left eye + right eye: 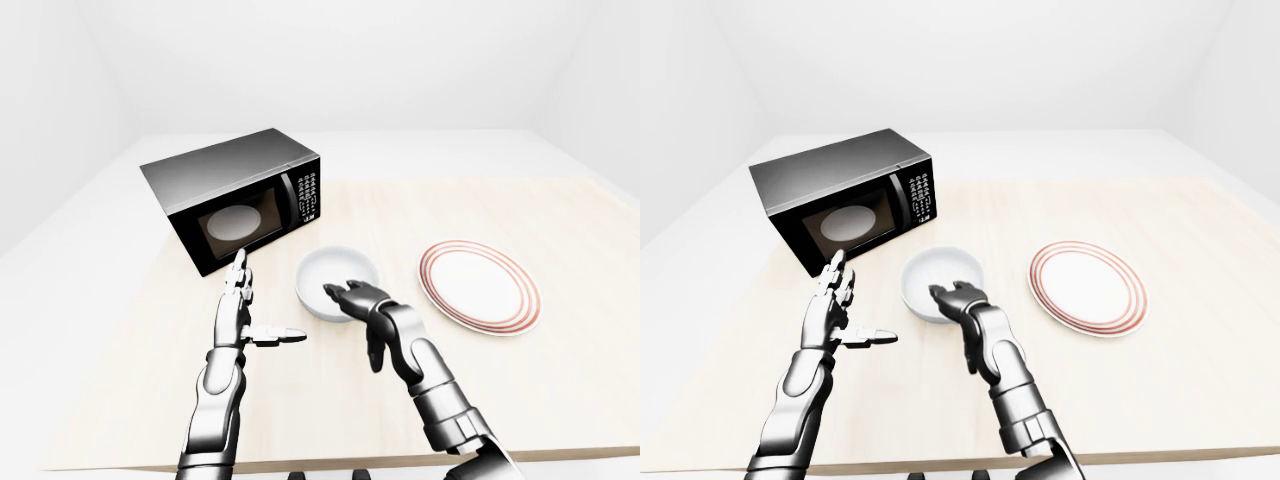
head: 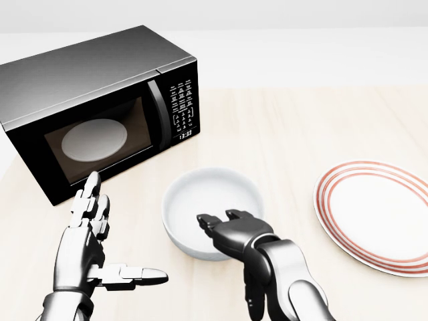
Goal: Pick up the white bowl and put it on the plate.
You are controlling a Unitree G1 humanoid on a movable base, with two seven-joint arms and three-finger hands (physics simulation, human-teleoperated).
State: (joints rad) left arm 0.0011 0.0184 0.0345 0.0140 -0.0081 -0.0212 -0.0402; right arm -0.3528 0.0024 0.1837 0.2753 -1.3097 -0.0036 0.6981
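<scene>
Right hand (image 2: 231,231) sits at the near rim of the white bowl (image 2: 212,208), its dark fingers (image 2: 208,223) curled over the edge; I cannot tell if they squeeze it. It is round, plain white, deep and smooth. It rests on the table (image 2: 281,134), between the black microwave (image 2: 100,107) and the red-ringed plate (image 2: 378,214). Left hand (image 2: 90,247) is wide open, touching nothing.
</scene>
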